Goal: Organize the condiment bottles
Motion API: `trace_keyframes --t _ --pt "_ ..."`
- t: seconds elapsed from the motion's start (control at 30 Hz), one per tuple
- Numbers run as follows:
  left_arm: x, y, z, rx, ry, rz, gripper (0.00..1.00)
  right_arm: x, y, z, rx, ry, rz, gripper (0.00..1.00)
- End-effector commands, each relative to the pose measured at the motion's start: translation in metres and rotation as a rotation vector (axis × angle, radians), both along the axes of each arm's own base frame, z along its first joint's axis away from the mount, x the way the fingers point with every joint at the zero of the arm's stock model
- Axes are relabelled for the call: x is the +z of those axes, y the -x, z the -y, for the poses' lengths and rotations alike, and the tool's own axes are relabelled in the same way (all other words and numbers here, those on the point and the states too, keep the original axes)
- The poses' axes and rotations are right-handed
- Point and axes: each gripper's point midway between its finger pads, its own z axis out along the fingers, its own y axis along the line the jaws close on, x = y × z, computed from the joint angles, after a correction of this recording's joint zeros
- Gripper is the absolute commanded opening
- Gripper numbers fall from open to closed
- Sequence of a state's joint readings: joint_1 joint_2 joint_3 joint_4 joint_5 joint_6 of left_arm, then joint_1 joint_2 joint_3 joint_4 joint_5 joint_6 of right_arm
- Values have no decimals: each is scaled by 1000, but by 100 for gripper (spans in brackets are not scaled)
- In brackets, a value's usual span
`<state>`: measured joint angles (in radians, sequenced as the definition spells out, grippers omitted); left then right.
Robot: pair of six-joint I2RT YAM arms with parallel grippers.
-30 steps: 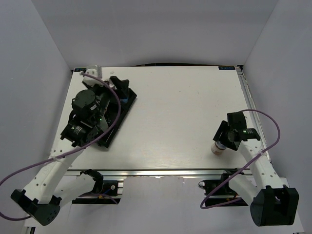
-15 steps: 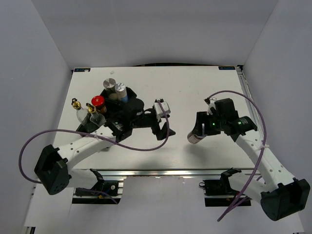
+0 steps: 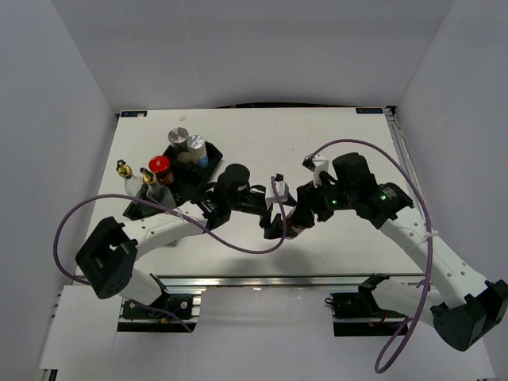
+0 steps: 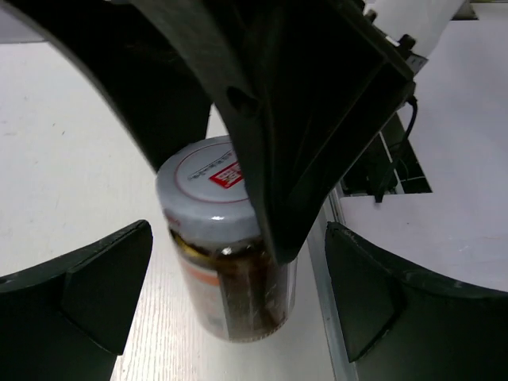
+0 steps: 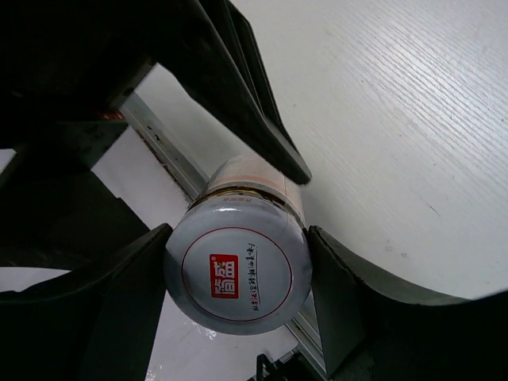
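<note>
Top: near mid-table, the right gripper (image 3: 302, 218) pinches a jar (image 3: 297, 227). The left gripper (image 3: 277, 216), spread wide, flanks it. Other bottles (image 3: 159, 165) cluster at the tray (image 3: 136, 209), far left.
Left wrist: the jar sits between spread fingers (image 4: 95, 294), touching neither.
Right wrist: fingers (image 5: 127, 302) clamp the jar.

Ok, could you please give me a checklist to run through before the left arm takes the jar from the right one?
1. Right fingers clamp the jar at its lid end: ok.
2. Left fingers open wide: ok.
3. Jar sits between the left fingers: ok.
4. Lid on the jar: ok.
5. Jar clear of the table: ok.
6. Free slot in the tray: cannot tell.
</note>
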<state>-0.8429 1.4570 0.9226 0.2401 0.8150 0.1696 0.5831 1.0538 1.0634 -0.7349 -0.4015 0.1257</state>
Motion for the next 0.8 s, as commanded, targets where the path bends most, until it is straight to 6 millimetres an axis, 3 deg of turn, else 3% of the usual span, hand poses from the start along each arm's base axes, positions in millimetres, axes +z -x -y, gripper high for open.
trace_keyframes --t 0.0,0.23,0.3,0.33,0.43,0.6,0.63,0.7,0.73,0.77 --pt "7 16 4 -99 44 26 98 60 -6 -22 73 -151 157 6" --pt "2 19 12 -117 30 -20 95 78 -3 -29 111 -178 195 4" --pt "6 16 16 -99 39 -38 85 76 -2 -30 117 -164 185 4" --pt "7 15 17 -93 43 -44 69 74 -2 -30 121 -152 188 4" --pt "11 9 21 -60 58 -73 43 65 -4 -28 109 -112 181 5" --pt "11 3 27 -42 54 -103 53 57 -6 -28 105 -79 172 8" --pt "12 2 28 -42 58 -99 49 56 -7 -28 104 -77 172 19" --pt "14 2 30 -36 70 -131 35 56 -8 -28 93 -71 170 27" --pt "15 1 30 -29 74 -129 27 59 -10 -28 86 -74 176 42" --pt "15 -1 31 -21 77 -131 13 59 -11 -27 73 -74 173 49"
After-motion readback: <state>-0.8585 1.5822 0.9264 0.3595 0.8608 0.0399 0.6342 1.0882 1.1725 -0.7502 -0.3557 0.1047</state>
